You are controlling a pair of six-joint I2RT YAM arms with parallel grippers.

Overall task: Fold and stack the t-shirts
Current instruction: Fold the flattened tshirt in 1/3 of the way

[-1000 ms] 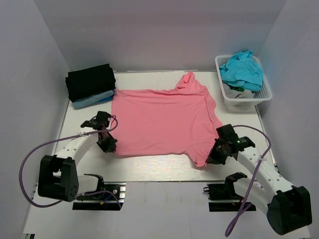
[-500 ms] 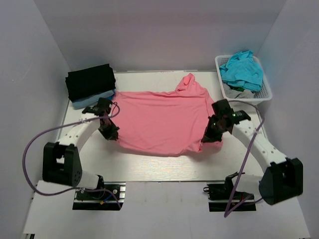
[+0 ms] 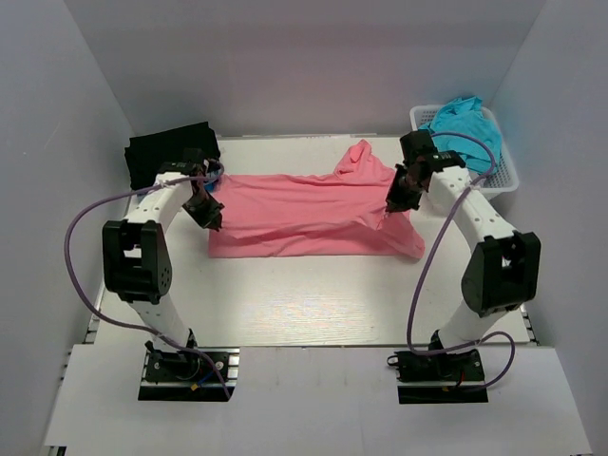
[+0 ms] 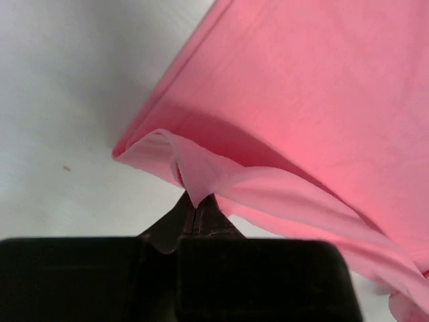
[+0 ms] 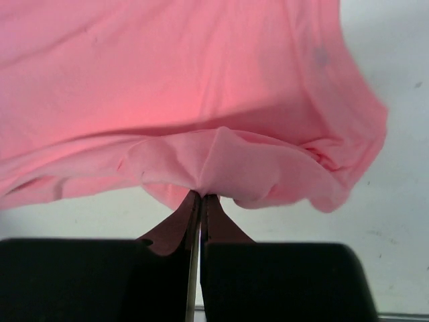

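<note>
With left gripper and right gripper clamped on salmon-pink t-shirt hem, lay hem down over middle of shirt, short of far edge.

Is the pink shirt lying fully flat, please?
No, the pink shirt is doubled over, its edge pinched by the left claw and right claw.
</note>
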